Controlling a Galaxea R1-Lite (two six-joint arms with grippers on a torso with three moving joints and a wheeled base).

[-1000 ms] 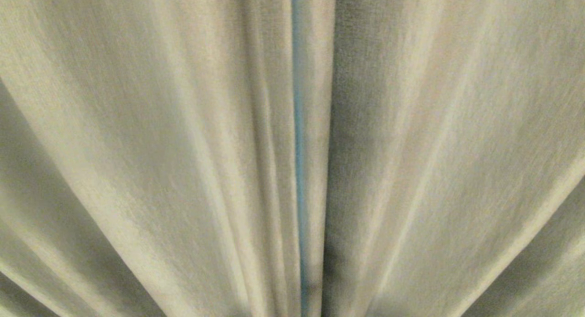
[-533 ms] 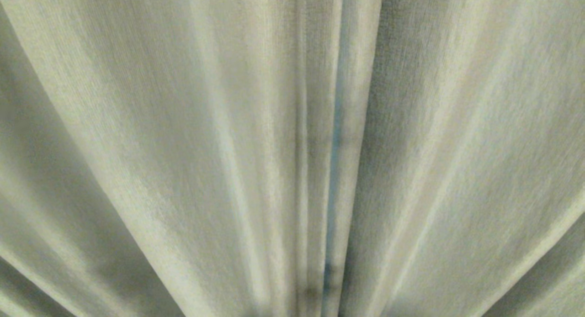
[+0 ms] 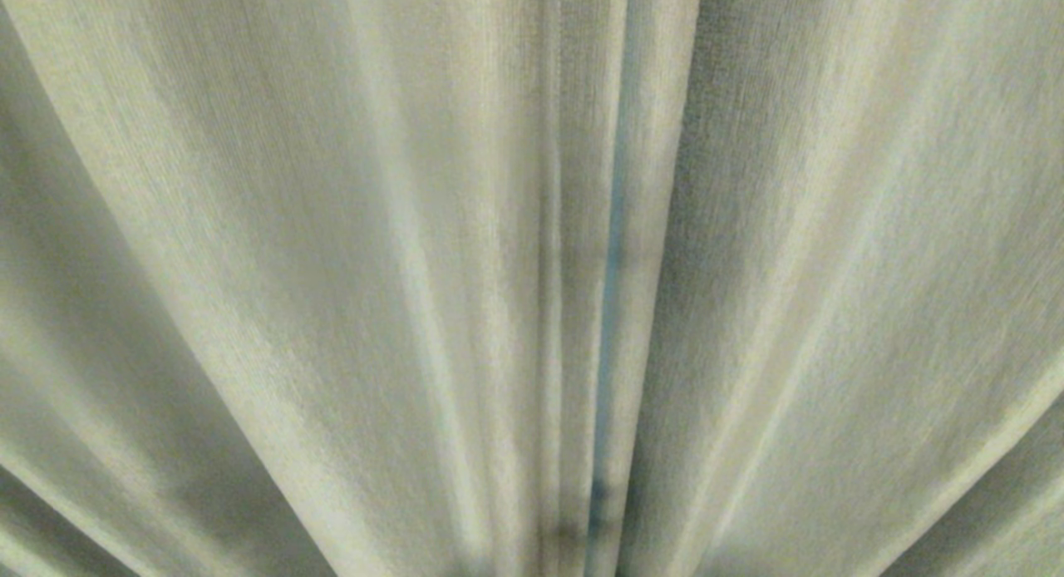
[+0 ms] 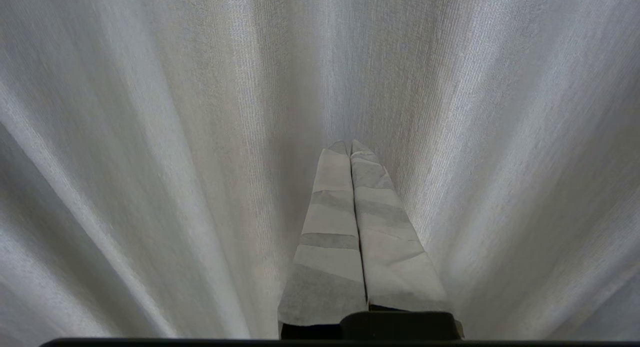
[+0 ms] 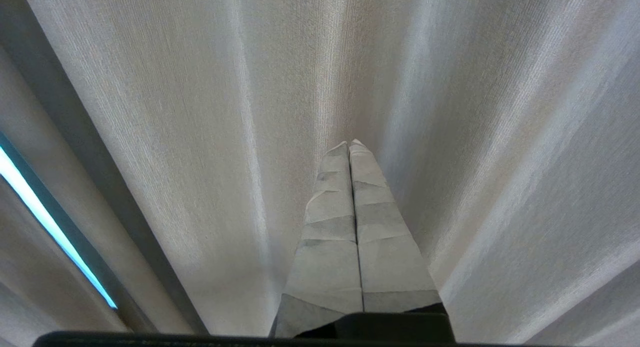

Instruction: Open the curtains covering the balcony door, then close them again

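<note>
The curtains (image 3: 332, 269) fill the head view as pale cream folds, drawn together with only a thin bluish slit (image 3: 613, 261) between the two panels. Neither arm appears in the head view. In the left wrist view my left gripper (image 4: 350, 143) is shut, its taped fingers (image 4: 330, 227) pressed together with nothing between them, tips close to the curtain fabric (image 4: 150, 137). My right gripper (image 5: 349, 143) is shut and empty too, pointing at the curtain (image 5: 450, 112). The balcony door is hidden behind the fabric.
In the right wrist view a bright blue-white strip of light (image 5: 45, 222) shows at the curtain's edge beside a dark fold (image 5: 90, 152). Fabric folds hang close on every side.
The whole head view has shifted: the slit between the panels now sits further right than a second ago. Little differs from half a second ago.
</note>
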